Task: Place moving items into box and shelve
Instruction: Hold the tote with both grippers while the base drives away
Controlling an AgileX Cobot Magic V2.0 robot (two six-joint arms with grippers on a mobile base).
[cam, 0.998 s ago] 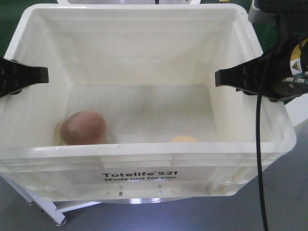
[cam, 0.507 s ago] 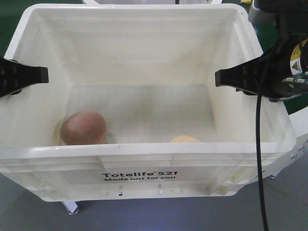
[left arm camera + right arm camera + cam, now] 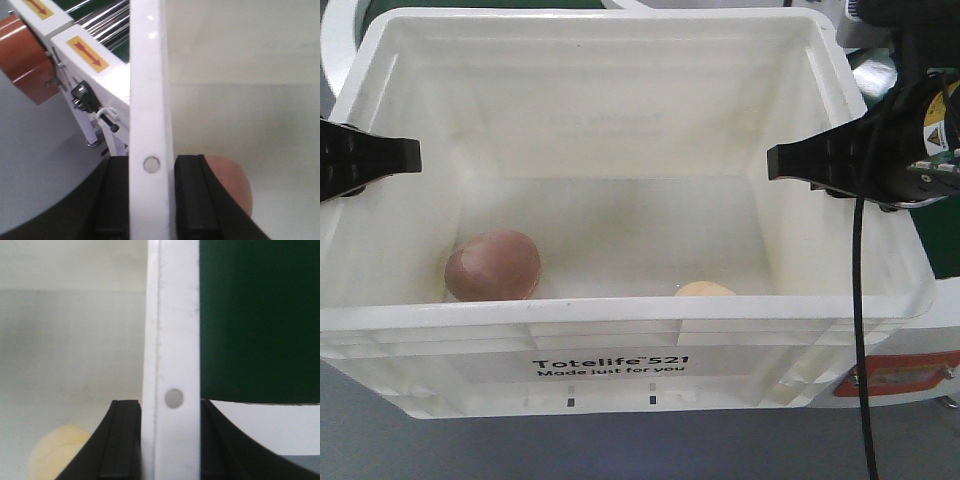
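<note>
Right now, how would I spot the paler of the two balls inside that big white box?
Find the big white box with black lettering on its front. On its floor, near right, the pale ball peeks over the front rim. It is yellow-orange and looks smaller than the pinkish-brown ball at near left.

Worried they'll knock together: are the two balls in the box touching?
No, in the white box the pinkish-brown ball lies at the left, the pale yellow ball apart toward the right.
</note>
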